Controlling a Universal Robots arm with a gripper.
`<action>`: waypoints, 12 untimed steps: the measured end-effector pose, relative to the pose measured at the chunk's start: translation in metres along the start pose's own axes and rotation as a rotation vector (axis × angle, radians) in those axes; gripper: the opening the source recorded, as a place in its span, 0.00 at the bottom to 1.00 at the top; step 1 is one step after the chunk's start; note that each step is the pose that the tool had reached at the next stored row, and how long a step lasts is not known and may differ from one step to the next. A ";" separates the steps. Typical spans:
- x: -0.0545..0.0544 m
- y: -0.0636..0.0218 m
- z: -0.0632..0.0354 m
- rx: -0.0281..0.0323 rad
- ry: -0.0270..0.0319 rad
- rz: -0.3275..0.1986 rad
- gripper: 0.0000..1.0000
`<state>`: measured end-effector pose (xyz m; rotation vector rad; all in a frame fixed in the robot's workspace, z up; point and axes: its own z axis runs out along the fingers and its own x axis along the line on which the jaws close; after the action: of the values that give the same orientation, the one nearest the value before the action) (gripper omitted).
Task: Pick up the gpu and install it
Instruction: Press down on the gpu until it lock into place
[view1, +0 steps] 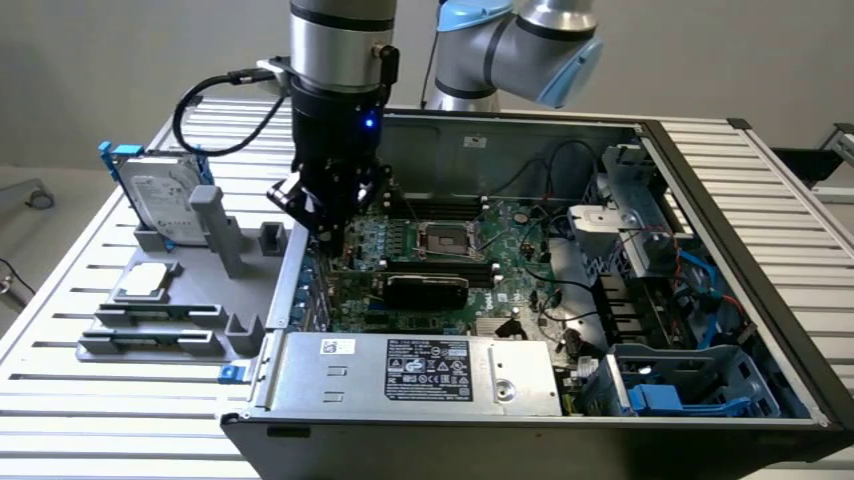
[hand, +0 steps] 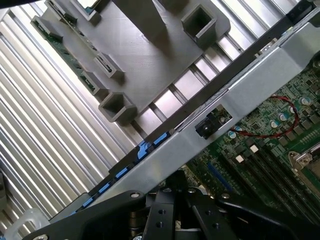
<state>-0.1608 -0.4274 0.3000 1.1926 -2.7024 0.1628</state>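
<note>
The gpu (view1: 420, 290), a black-faced card on a green board, sits on the motherboard (view1: 514, 225) inside the open computer case, just below the processor socket. My gripper (view1: 320, 225) hangs over the case's left wall, to the exterior view's left of the gpu and apart from it. Its fingers are shut and I see nothing between them. In the wrist view the gripper (hand: 176, 192) is above the grey case wall (hand: 240, 95), with the motherboard (hand: 265, 140) on one side and the slatted table on the other.
A grey fixture (view1: 174, 300) stands on the slatted table to the exterior view's left of the case, holding a silver hard drive in a blue frame (view1: 158, 205) and narrow sticks. The power supply (view1: 414, 372) fills the case's near side. Cables and drive bays (view1: 667, 300) crowd its right.
</note>
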 end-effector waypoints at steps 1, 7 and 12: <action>0.000 -0.0004 -0.0014 0.0002 0.0000 0.000 0.11; -0.003 -0.0058 -0.0116 0.0002 0.0003 0.000 0.11; -0.008 -0.0134 -0.0185 0.0002 0.0002 0.000 0.11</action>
<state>-0.1431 -0.4272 0.3167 1.1926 -2.7022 0.1631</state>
